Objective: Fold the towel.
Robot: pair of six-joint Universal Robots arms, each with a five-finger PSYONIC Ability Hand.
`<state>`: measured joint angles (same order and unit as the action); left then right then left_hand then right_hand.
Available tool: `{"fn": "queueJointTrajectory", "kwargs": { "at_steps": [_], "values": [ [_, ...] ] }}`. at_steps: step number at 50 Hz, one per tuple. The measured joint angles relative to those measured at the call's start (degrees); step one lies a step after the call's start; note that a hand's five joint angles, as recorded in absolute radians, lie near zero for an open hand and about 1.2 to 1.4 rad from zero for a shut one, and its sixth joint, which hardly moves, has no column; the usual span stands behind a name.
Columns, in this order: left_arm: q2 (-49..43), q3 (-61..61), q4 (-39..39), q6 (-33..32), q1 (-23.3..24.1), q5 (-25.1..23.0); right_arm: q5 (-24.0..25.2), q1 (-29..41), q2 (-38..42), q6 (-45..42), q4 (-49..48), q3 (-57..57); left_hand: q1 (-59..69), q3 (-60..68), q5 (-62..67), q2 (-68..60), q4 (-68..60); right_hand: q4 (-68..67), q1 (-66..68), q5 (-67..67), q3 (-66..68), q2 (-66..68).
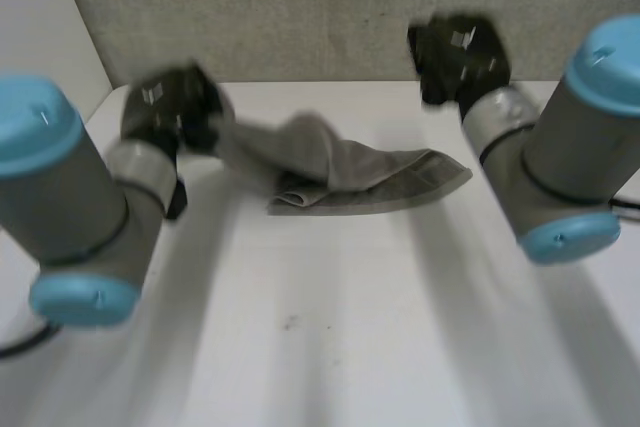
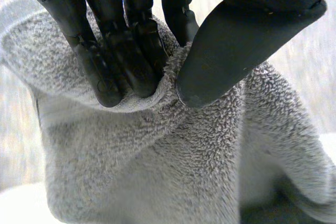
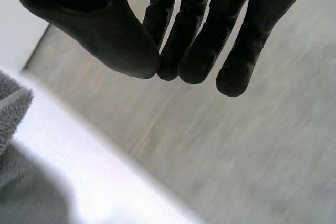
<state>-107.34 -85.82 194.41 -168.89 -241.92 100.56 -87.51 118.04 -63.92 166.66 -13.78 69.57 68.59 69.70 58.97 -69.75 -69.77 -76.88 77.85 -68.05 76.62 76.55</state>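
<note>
Grey, rough-textured wall (image 1: 300, 7) is seen behind a white counter (image 1: 330, 347), and on the part of the counter nearest that wall a grey towel (image 1: 380, 177) is laid, partly doubled over itself. The towel's end nearest the left hand (image 1: 175, 107) is raised off the counter, while its other end lies flat. In the left wrist view the raised edge is pinched between the straight fingers (image 2: 100, 72) and the thumb (image 2: 220, 61), with the cloth bunched at the pinch and hanging below it. Such a hold is judged to be meant for swinging the towel out to spread it. The right hand (image 1: 460, 52) is held up in the air, above and beyond the towel's flat end, apart from the cloth. Its fingers (image 3: 194, 51) are straight, the thumb is brought close to them, and nothing is held between. It is judged to be moving fast along with the left hand as the towel is swung out.
</note>
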Motion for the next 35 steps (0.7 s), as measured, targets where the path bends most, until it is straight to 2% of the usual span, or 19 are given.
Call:
{"fn": "queueJointTrajectory", "kwargs": {
  "at_steps": [5,7,9,11,14,30,31,33,34,35],
  "values": [
    [-0.33,-12.31,0.90,-2.44,-0.16,-0.04,0.29,-0.07,4.45,-2.18,7.43,5.50,0.00,0.00,0.00,-0.01,0.00,0.01,-0.02,0.01,-0.01,-0.01],
    [-0.33,-15.53,1.45,-3.84,-0.60,-0.04,0.28,-0.18,5.35,-2.65,8.64,7.61,0.00,0.00,0.00,-0.01,0.01,4.80,-5.16,5.62,-4.55,-4.57],
    [-0.22,-18.32,2.10,-5.37,-1.25,-0.05,0.29,-0.28,5.93,-2.91,9.25,9.69,0.00,0.00,0.00,-0.01,0.00,18.92,-19.81,19.32,-18.81,-19.11],
    [0.40,-21.44,2.91,-7.38,-2.18,-0.07,0.27,-0.40,6.24,-2.95,9.32,11.84,0.00,0.00,0.00,-0.01,0.00,40.18,-42.53,43.03,-40.44,-41.88],
    [2.16,-24.67,3.55,-9.57,-3.13,-0.09,0.25,-0.52,6.05,-2.77,9.01,13.70,0.00,0.00,0.00,-0.01,0.00,58.45,-59.12,61.37,-58.51,-58.08],
    [19.88,-36.05,3.68,-12.77,-5.49,-1.32,0.34,-1.79,4.01,-2.38,8.35,15.43,-0.17,-1.25,-0.29,1.33,1.35,60.50,-62.18,63.65,-60.84,-60.12],
    [21.02,-36.85,3.66,-13.43,-5.99,-2.01,0.38,-1.80,3.99,-2.38,8.32,15.57,-4.17,-5.96,-4.57,5.98,6.04,60.50,-62.18,63.65,-60.84,-60.12],
    [22.26,-37.84,3.61,-14.78,-6.76,-3.43,0.53,-1.82,4.04,-2.39,8.21,15.78,-19.91,-20.22,-19.52,21.85,20.45,60.50,-62.18,63.65,-60.84,-60.12],
    [22.99,-38.46,3.58,-16.25,-7.42,-4.89,0.71,-1.83,4.09,-2.39,8.07,15.94,-32.25,-32.69,-32.72,34.61,33.03,60.50,-62.18,63.65,-60.84,-60.12],
    [23.21,-38.65,3.58,-16.92,-7.68,-5.55,0.84,-1.84,4.13,-2.39,7.97,16.03,-36.42,-38.43,-38.81,39.03,38.76,60.50,-62.18,63.65,-60.84,-60.12]
  ]
}}
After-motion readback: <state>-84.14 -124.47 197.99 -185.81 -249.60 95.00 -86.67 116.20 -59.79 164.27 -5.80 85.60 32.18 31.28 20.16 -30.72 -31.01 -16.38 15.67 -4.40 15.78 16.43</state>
